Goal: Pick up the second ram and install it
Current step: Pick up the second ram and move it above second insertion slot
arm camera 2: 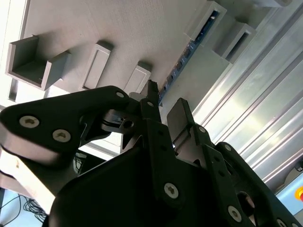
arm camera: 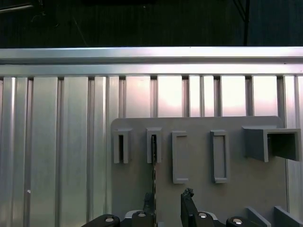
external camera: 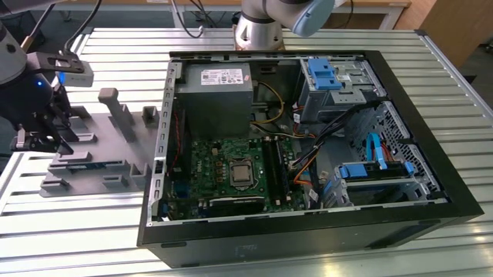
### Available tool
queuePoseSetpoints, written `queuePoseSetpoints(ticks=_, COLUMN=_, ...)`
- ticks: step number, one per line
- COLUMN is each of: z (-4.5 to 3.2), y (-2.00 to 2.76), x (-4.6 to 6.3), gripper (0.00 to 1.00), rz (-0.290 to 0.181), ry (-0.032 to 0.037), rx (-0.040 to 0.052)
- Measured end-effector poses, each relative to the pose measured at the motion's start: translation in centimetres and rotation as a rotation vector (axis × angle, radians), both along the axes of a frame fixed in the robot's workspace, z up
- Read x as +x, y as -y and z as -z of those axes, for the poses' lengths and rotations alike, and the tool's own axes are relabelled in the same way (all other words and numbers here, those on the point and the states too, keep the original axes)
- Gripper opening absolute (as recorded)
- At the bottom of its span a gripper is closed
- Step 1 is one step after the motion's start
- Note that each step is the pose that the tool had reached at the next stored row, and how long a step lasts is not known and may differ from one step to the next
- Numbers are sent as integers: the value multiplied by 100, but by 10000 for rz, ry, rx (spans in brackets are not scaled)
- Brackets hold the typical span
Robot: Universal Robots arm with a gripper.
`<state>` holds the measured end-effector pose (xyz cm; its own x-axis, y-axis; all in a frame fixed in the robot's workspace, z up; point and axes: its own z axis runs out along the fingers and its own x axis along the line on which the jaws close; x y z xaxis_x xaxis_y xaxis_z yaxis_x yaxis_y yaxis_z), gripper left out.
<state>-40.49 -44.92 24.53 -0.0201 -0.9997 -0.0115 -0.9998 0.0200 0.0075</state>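
In the exterior view, the fingers (external camera: 60,143) are hanging over the grey holder tray (external camera: 96,122), spread apart and gripping nothing. The second ram (external camera: 86,165) is sitting on edge in a tray slot just beneath them. The open computer case (external camera: 308,234) is lying well apart from them across the counter (external camera: 115,57), so the arm is getting free room on that side.

In the second wrist view, the second ram (arm camera 2: 183,56) is running away from the fingers (arm camera 2: 182,118), its near end just beside one tip and not centred in the gap. I judge the pick is going best if the strip is sitting midway between the fingers, so that they are closing on its flat faces.

In the first wrist view, the second ram (arm camera: 154,163) is showing as a thin edge almost in line with one of the fingers (arm camera: 188,203). The upright slot blocks (arm camera: 159,142) are flanking it closely, so a straight, untilted lift is looking safest. The neighbouring slots are leaving room for the other finger.
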Motion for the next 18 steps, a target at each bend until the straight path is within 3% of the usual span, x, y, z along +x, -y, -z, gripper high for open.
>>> queuePoseSetpoints(ticks=11, z=114, y=56, x=-2, gripper=36, rz=-129, ry=-2, rx=-1)
queuePoseSetpoints(ticks=18, z=124, y=58, x=-1, gripper=36, rz=-182, ry=0, rx=-1)
